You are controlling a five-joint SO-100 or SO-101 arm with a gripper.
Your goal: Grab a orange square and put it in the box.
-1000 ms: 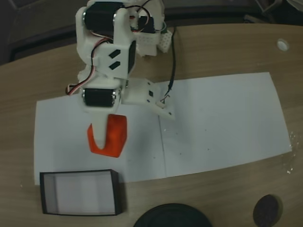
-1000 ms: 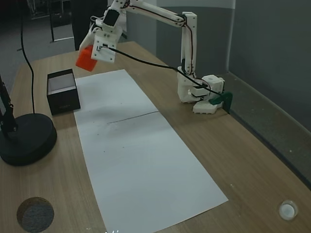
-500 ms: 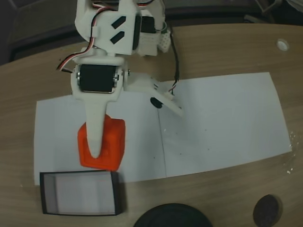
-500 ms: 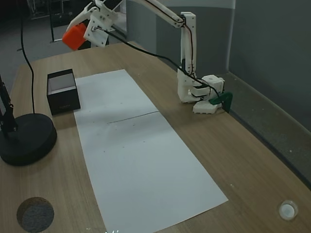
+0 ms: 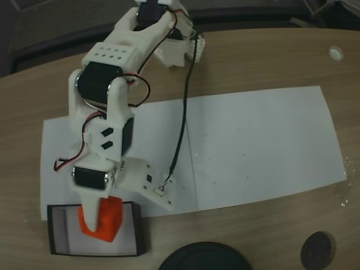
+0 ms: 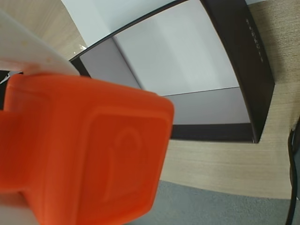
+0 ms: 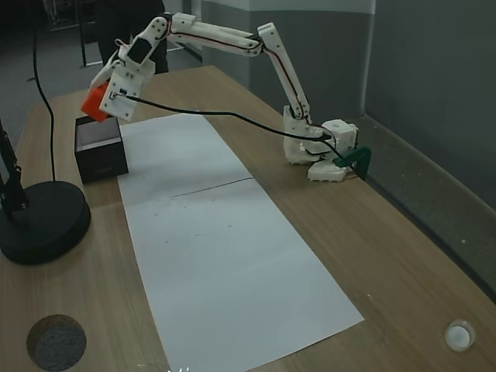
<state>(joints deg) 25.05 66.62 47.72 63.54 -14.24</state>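
We see the white two-finger claw (image 5: 97,222) clamped on the small bright orange-red cube-like block (image 5: 104,219), one long white finger (image 5: 94,212) lying across the block's top face in a fixed view; in the wrist view the block (image 6: 89,154) fills the lower left, a raised round mark on its facing side, with a white finger (image 6: 28,47) pressed along its upper edge. In another fixed view the claw (image 7: 101,99) holds the block (image 7: 94,102) up in the air just above the shallow rectangular box with thin black walls and a pale whitish floor (image 7: 101,159), block not touching the floor as far as we can tell. From above, the block sits over the left-centre of the box (image 5: 135,230); in the wrist view the box (image 6: 255,84) lies beyond the block, its pale floor open. The white printed arm (image 5: 112,107) stretches from its base (image 7: 314,151) at the far edge of the wooden counter (image 5: 264,56), a black cable (image 5: 183,112) hanging along it. The box stands on the counter touching the edge of a long white paper sheet (image 7: 225,256). We note a round black lamp-stand base (image 7: 39,221) near the box, a small dark disc (image 7: 56,341) well apart, and a small white cap (image 7: 459,335) at the far corner.
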